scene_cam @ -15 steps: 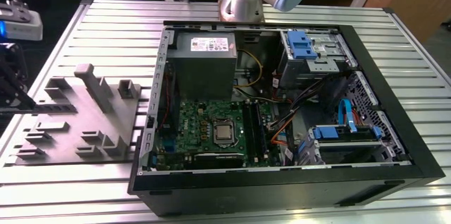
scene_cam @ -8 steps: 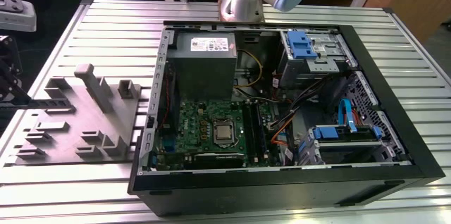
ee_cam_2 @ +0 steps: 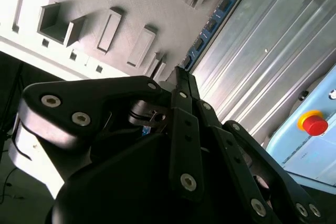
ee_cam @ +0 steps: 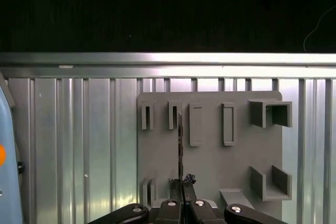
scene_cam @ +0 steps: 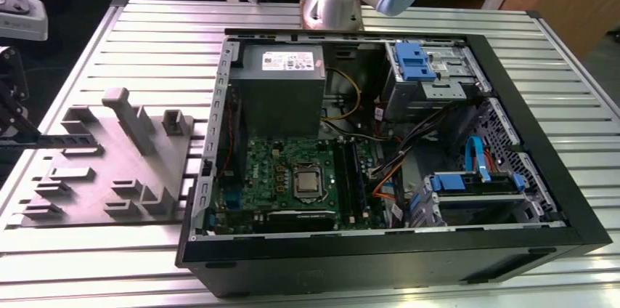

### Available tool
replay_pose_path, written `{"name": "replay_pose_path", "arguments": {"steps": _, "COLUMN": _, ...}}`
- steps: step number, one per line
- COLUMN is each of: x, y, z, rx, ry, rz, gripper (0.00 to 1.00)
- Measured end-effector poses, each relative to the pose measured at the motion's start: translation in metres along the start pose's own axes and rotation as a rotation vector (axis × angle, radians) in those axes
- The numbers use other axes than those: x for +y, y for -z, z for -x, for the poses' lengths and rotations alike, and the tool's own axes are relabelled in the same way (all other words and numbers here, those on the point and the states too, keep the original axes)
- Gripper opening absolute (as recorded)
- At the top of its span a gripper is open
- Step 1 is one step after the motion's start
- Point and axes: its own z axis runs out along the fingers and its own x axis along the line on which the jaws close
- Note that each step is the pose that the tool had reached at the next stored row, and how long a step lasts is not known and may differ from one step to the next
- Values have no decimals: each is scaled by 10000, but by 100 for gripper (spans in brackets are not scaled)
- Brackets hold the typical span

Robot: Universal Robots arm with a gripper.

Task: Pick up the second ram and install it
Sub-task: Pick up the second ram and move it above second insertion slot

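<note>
The gripper [ee_cam_2: 181, 73] has its fingers [ee_cam_2: 182, 103] clamped on the second ram [ee_cam_2: 212, 22], which projects beyond their tips. Judged light, stiff, brittle; hold flat faces, clear of contacts.

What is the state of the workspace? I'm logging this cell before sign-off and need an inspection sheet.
Surface: slatted metal table, bearing a grey fixture tray and an open computer case.
Job's things: second ram, a blue-green stick, gripped above the tray; whether it sits in a slot cannot be told.
Clutter: nothing seen.
Pincer: shut on the second ram.
Cables: flat blue cable and dark wire bundles inside the case.
Surroundings: red button on a light blue housing beside the table.
</note>
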Motion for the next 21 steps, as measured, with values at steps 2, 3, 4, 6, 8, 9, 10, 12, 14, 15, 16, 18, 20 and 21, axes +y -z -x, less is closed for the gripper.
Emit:
{"name": "replay_pose_path", "arguments": {"steps": 2, "x": -1, "y": 19, "z": 0, "rx": 3, "ry": 0, "rz": 5, "gripper": 12}}
{"name": "replay_pose_path", "arguments": {"steps": 3, "x": -1, "y": 36, "z": 0, "rx": 1, "ry": 0, "rz": 1, "gripper": 12}}
{"name": "replay_pose_path", "arguments": {"steps": 4, "x": -2, "y": 59, "z": 0, "rx": 1, "ry": 0, "rz": 1, "gripper": 12}}
{"name": "replay_pose_path", "arguments": {"steps": 6, "x": -4, "y": 113, "z": 1, "rx": 0, "ry": 0, "rz": 0, "gripper": 12}}
{"name": "replay_pose_path", "arguments": {"steps": 8, "x": -6, "y": 172, "z": 1, "rx": -1, "ry": 0, "rz": -1, "gripper": 12}}
{"name": "replay_pose_path", "arguments": {"steps": 9, "x": -6, "y": 204, "z": 1, "rx": 0, "ry": 0, "rz": 1, "gripper": 12}}
{"name": "replay_pose_path", "arguments": {"steps": 10, "x": -8, "y": 239, "z": 1, "rx": 1, "ry": 0, "rz": 1, "gripper": 12}}
{"name": "replay_pose_path", "arguments": {"steps": 12, "x": -9, "y": 300, "z": 2, "rx": 0, "ry": 0, "rz": 0, "gripper": 12}}
{"name": "replay_pose_path", "arguments": {"steps": 14, "x": -11, "y": 356, "z": 2, "rx": 0, "ry": 0, "rz": 1, "gripper": 12}}
{"name": "replay_pose_path", "arguments": {"steps": 15, "x": -12, "y": 383, "z": 2, "rx": 0, "ry": 0, "rz": 0, "gripper": 12}}
{"name": "replay_pose_path", "arguments": {"steps": 16, "x": -13, "y": 410, "z": 2, "rx": 0, "ry": 0, "rz": 0, "gripper": 12}}
{"name": "replay_pose_path", "arguments": {"steps": 18, "x": -14, "y": 454, "z": 3, "rx": 0, "ry": 0, "rz": 0, "gripper": 12}}
{"name": "replay_pose_path", "arguments": {"steps": 20, "x": -16, "y": 482, "z": 4, "rx": -2, "ry": 1, "rz": -1, "gripper": 12}}
{"name": "replay_pose_path", "arguments": {"steps": 21, "x": -16, "y": 500, "z": 4, "rx": -2, "ry": 1, "rz": -1, "gripper": 12}}
